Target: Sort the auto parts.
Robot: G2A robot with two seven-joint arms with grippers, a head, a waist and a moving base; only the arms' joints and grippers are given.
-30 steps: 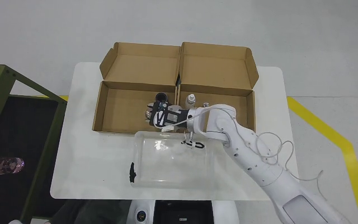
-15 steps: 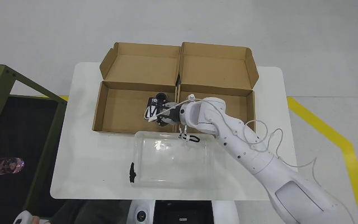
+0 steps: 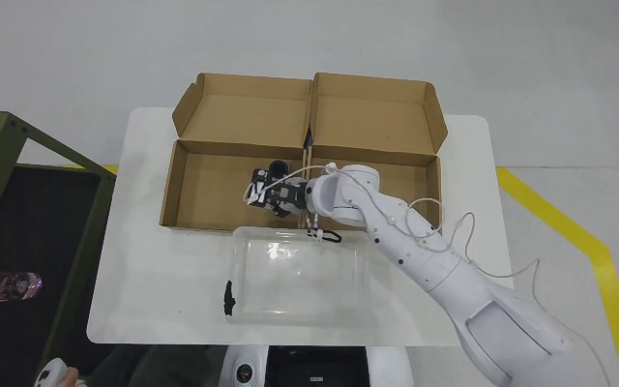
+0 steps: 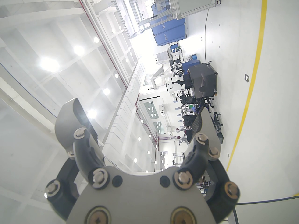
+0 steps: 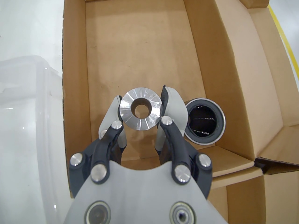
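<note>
My right gripper (image 5: 141,95) is shut on a silver metal disc (image 5: 140,111) with a centre hole and holds it well above the floor of the left cardboard box (image 5: 140,36). A cylindrical bearing (image 5: 205,123) with a dark rim stands upright in the same box, right beside one finger and close to the box's wall. From above, the right gripper (image 3: 261,193) is over the left box (image 3: 208,193), with the bearing (image 3: 279,168) just behind it. My left gripper (image 4: 139,107) is open, holds nothing, and points out into the room.
A second open cardboard box (image 3: 387,184) adjoins the left one on the right. A clear plastic bin (image 3: 290,281) stands in front of both boxes, with a small black part (image 3: 229,298) at its left edge and a black clip (image 3: 327,235) near its far rim.
The right arm has swung left, lowering the disc over the left box.
</note>
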